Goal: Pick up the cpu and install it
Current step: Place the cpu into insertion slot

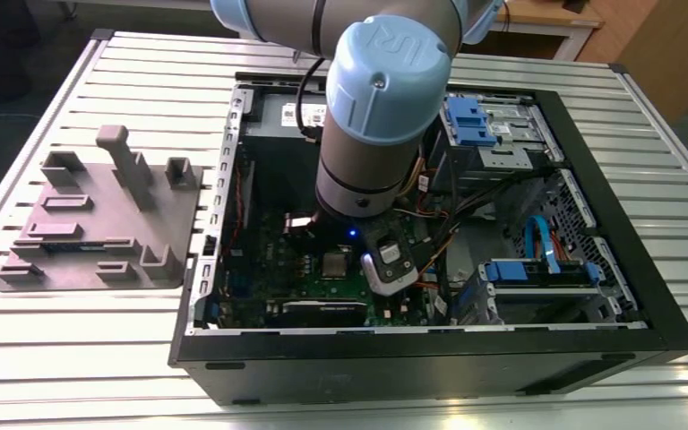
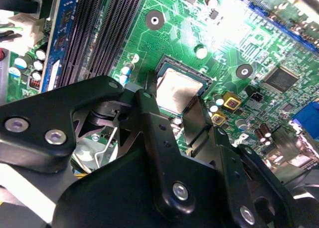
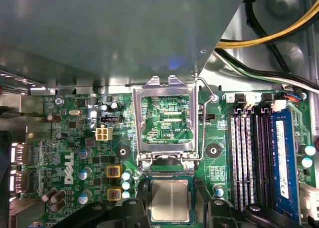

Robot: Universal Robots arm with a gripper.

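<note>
Cpu (image 3: 169,200), lower centre: we judge it seated; socket lid (image 3: 136,120) above stands open; claw (image 2: 173,96) astride, grip we cannot tell.

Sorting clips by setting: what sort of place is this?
Probably a robotics lab bench set up for computer assembly: an open computer case lies on a slotted metal table, a grey holder tray sits beside it, and a robot arm reaches down over the green motherboard inside.

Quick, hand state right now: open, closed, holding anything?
Hand: set around the cpu, low over the motherboard; whether it is gripping or open cannot be told.
</note>
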